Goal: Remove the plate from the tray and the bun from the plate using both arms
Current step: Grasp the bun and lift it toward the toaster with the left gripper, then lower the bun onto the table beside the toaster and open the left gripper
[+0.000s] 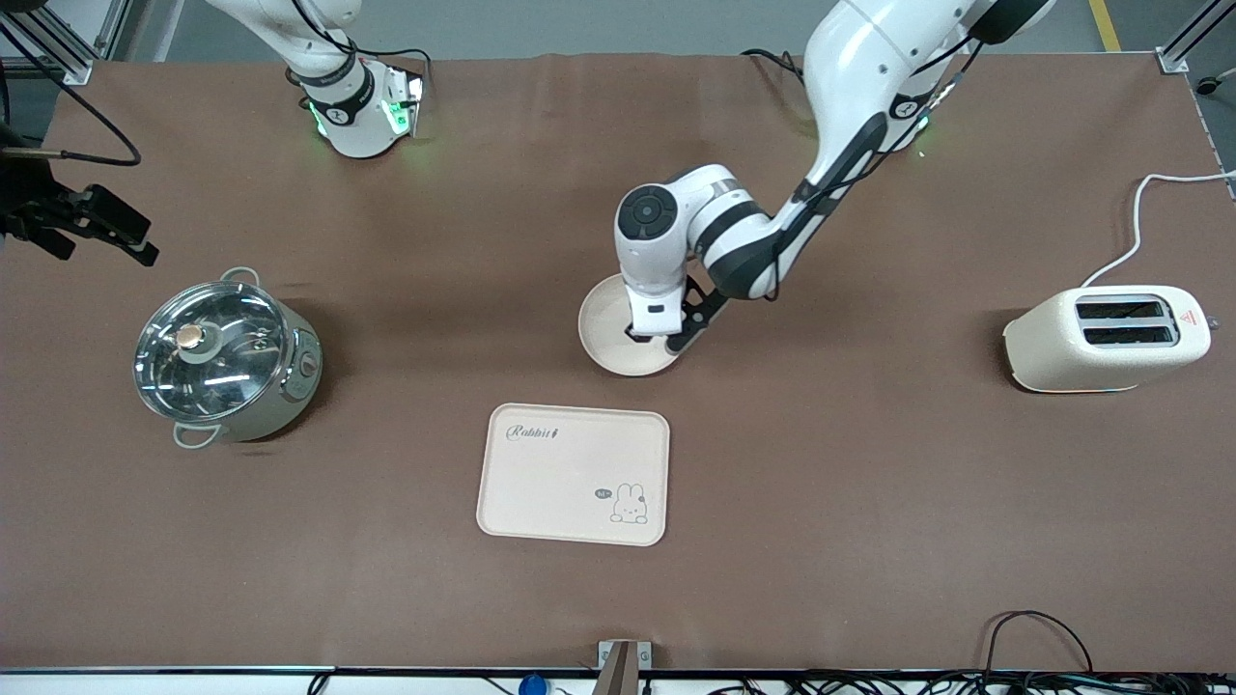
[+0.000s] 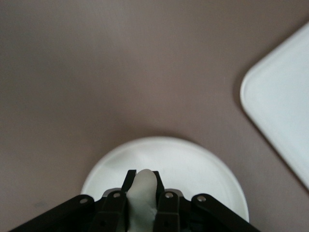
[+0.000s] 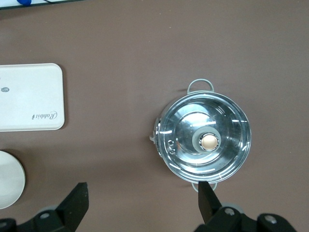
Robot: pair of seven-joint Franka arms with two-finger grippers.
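Tray (image 1: pixel 541 483) reads "Rabbit" | left end effector (image 2: pixel 143 193) clamps bun (image 2: pixel 143 186) over plate (image 1: pixel 603 333) | right end effector (image 3: pixel 142 203) spread, empty

Left arm's wrist covers part of the plate (image 1: pixel 603 328) at frame centre; the tray (image 2: pixel 282 101) is wholly in view just below.

This looks like a robotics lab set up as a mock kitchen. A brown-covered table (image 1: pixel 869 502) carries a lidded steel pot (image 1: pixel 224 356), a cream toaster (image 1: pixel 1107 338) and a rabbit tray (image 1: pixel 574 473), while aluminium framing (image 1: pixel 58 53) and loose cables (image 1: pixel 1043 637), probably test-rig wiring, line its edges.
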